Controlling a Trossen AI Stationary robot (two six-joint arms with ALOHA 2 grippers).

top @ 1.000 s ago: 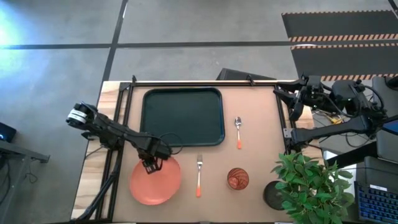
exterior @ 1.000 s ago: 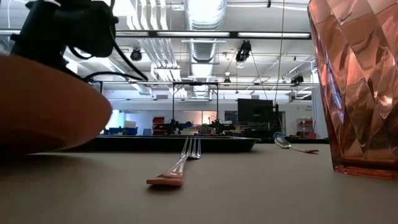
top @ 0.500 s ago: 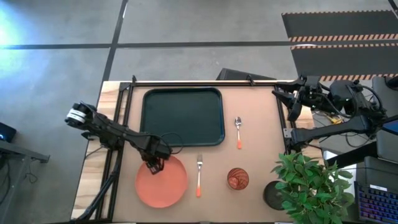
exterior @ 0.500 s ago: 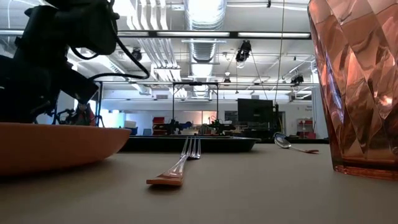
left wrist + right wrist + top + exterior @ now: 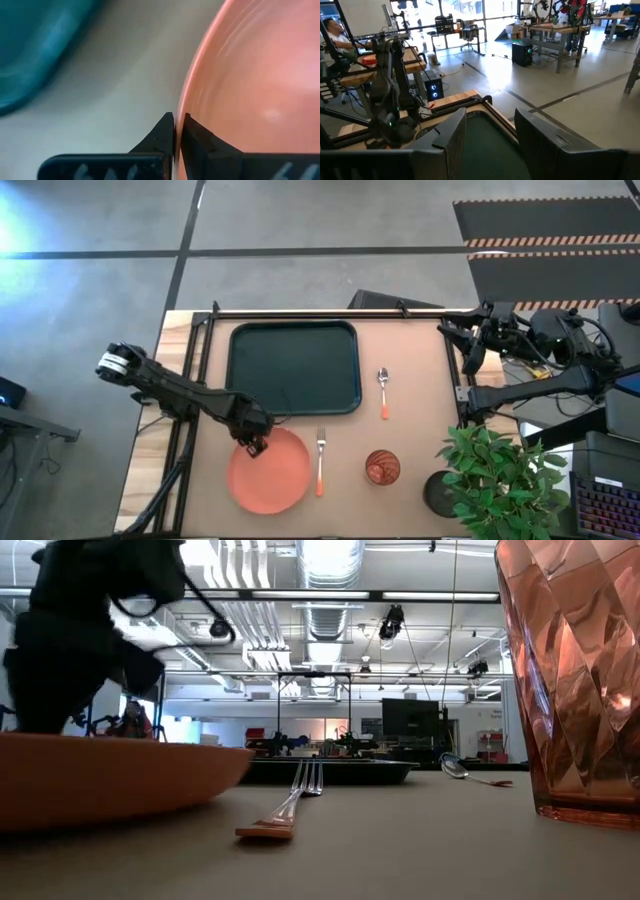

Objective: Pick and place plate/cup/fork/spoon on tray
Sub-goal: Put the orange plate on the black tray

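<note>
Plate (image 5: 270, 471) has slid right across the surface (image 5: 410, 380) since a second ago, now closer to the fork (image 5: 320, 460) and just below the left half of the tray's near edge; left gripper (image 5: 252, 445) moved with it, pinched shut on the plate's rim at its upper-left edge, fingers (image 5: 167, 135) nearly touching with the rim between. Tray (image 5: 293, 367) is dark green-black, rounded rectangle, raised rim, nothing on it. Plate is a round, flat, smooth coral-orange disc, sitting low in the low view. Cup (image 5: 382, 467) is faceted reddish translucent, right of the fork. Spoon (image 5: 383, 392) is silver bowl, orange handle, beside the tray's right edge. Right gripper (image 5: 470, 355) parked at the surface's far-right edge, fingers apart.
</note>
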